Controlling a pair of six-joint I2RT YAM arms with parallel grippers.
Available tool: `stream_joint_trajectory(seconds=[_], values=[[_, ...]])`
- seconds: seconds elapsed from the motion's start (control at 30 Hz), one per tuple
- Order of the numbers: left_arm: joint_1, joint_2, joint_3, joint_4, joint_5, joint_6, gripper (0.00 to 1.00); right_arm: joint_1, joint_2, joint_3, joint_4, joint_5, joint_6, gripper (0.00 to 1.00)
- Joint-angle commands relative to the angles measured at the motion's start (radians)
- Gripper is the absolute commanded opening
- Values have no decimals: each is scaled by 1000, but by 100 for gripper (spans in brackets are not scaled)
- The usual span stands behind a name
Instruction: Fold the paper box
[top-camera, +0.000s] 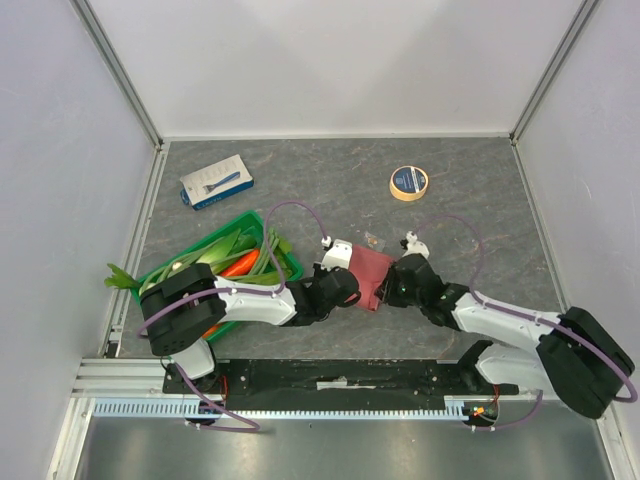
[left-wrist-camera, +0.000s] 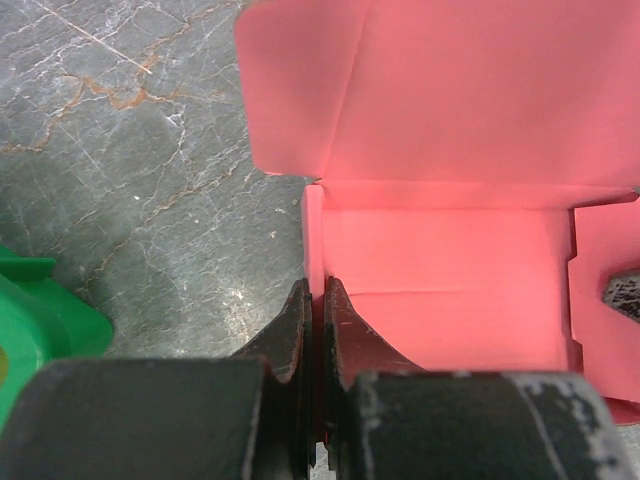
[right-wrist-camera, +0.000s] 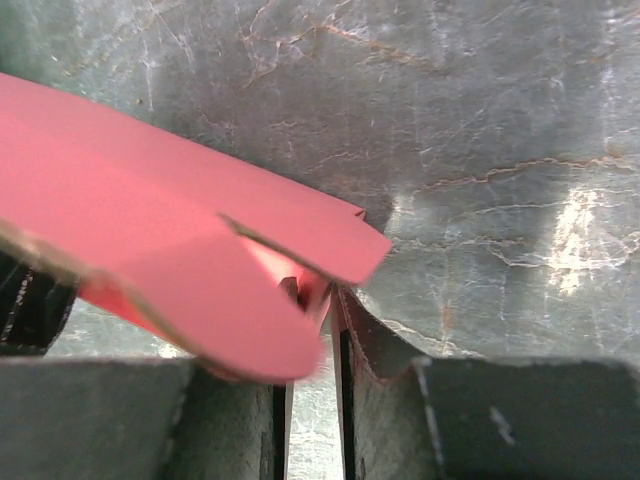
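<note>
Our left gripper (left-wrist-camera: 312, 300) pinches one edge of the paper box (left-wrist-camera: 450, 250), but we cannot tell if the right gripper (right-wrist-camera: 320, 300) holds its flap, so a pull may tear the card.

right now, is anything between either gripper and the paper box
Nothing visible does. The left gripper is shut on the paper box at its edge, and the right gripper is on the opposite side, the card right at its fingertips.

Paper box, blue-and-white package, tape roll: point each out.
paper box (left-wrist-camera: 450, 250): left wrist view, flat centre panel.
blue-and-white package (top-camera: 216, 181): top external view, middle of its face.
tape roll (top-camera: 408, 182): top external view, its dark centre.
</note>
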Motion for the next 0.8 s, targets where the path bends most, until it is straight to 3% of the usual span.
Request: stream_joint_trajectory(seconds=[0.0,0.3,0.43,0.53,0.63,0.73,0.77], values=[[-18,13,50,-1,-18,-10,2,96,95,135,-191,182,-11,26],[-20,5,41,-7,-34,-26,2,199,259,277,-368,318,49,24],[-22,5,38,-10,-41,-32,2,239,342,365,-479,393,64,0],[-22,2,39,-26,-53,-47,2,324,464,474,-648,550,109,0],[-23,5,50,-59,-76,-73,2,435,676,603,-933,715,220,0],[-26,-4,44,-67,-95,-93,2,466,779,585,-931,684,261,0],[-26,-7,36,-63,-99,-96,2,463,772,558,-838,655,240,0]])
